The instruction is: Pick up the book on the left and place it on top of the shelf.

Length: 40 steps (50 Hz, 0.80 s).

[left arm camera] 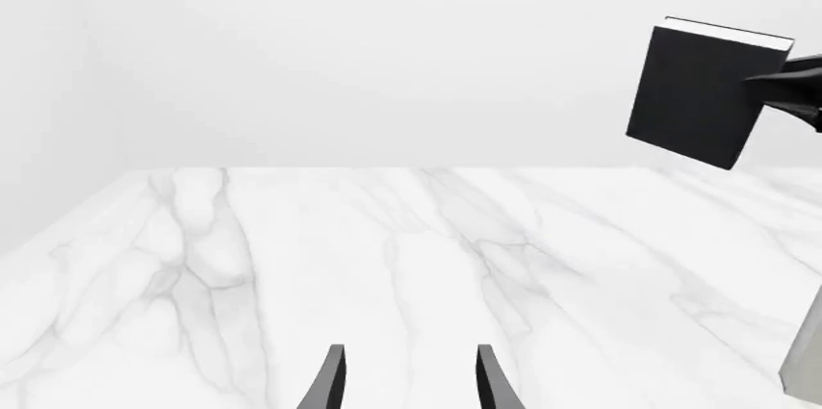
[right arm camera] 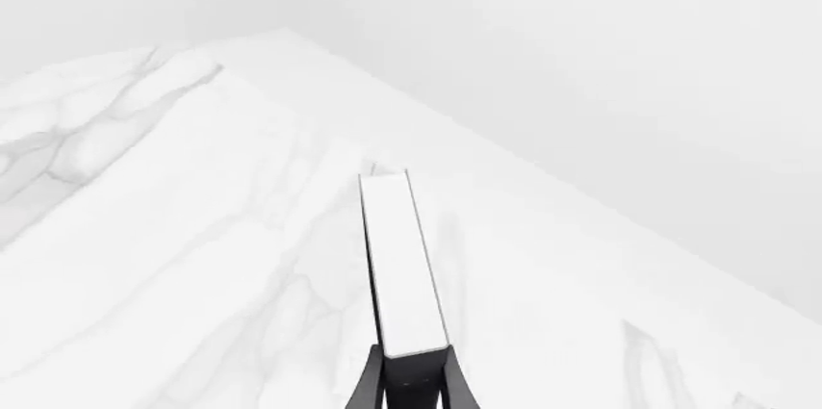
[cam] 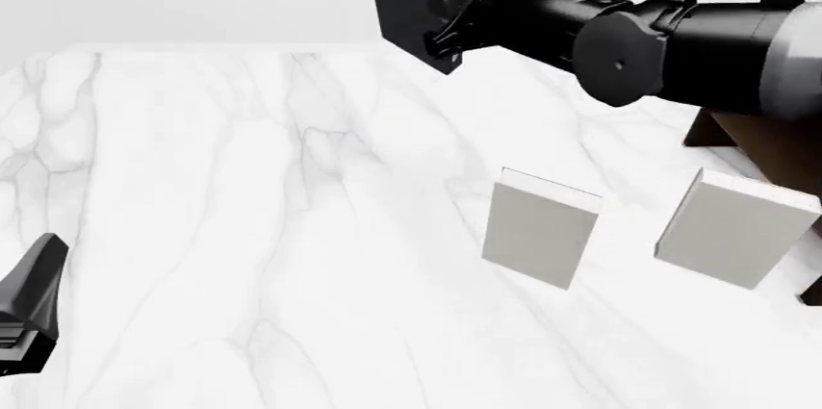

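Note:
My right gripper (cam: 444, 19) is shut on the book (cam: 400, 0), a thin book with a black cover and white page edges, and holds it upright high above the table at the far middle. In the right wrist view the book's white page edge (right arm camera: 402, 265) runs away from the shut gripper (right arm camera: 411, 385). The left wrist view shows the book (left arm camera: 694, 91) in the air. The dark brown shelf (cam: 771, 144) is at the right, mostly hidden behind my right arm. My left gripper (left arm camera: 411, 385) is open and empty, low over the table at the near left (cam: 38, 274).
Two light grey-white books (cam: 540, 226) (cam: 734, 228) stand upright on the white marble table (cam: 257, 236) at the right, in front of the shelf. The edge of one grey book (left arm camera: 807, 351) shows in the left wrist view.

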Each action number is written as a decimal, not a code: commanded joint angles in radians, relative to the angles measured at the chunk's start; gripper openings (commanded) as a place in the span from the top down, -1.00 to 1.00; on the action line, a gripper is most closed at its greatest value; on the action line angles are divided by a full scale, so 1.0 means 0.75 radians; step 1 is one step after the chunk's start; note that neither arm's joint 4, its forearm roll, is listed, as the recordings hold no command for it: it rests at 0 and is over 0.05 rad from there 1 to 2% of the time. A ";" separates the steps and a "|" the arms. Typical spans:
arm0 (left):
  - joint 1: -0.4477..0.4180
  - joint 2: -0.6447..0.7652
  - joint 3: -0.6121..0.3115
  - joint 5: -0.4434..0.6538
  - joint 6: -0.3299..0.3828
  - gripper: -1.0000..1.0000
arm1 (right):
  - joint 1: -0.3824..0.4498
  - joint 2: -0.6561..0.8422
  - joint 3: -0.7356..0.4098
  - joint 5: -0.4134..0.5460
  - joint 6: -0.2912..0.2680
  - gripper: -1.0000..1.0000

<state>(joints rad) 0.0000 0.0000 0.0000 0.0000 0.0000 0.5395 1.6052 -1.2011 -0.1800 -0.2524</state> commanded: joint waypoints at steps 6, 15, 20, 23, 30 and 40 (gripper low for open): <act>0.000 0.000 0.000 0.000 0.000 -1.00 | -0.063 -0.227 0.070 0.106 -0.088 1.00; 0.000 0.000 0.000 0.000 0.000 -1.00 | -0.130 -0.287 0.092 0.146 -0.145 1.00; 0.000 0.000 0.000 0.000 0.000 -1.00 | -0.166 -0.308 0.093 0.176 -0.181 1.00; 0.000 0.000 0.000 0.000 0.000 -1.00 | -0.206 -0.334 0.107 0.192 -0.218 1.00; 0.000 0.000 0.000 0.000 0.000 -1.00 | -0.241 -0.366 0.098 0.230 -0.262 1.00; 0.000 0.000 0.000 0.000 0.000 -1.00 | -0.281 -0.449 0.109 0.289 -0.303 1.00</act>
<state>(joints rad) 0.0000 0.0000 0.0000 0.0000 0.0000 0.3630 1.3306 -1.1151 -0.0005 -0.4610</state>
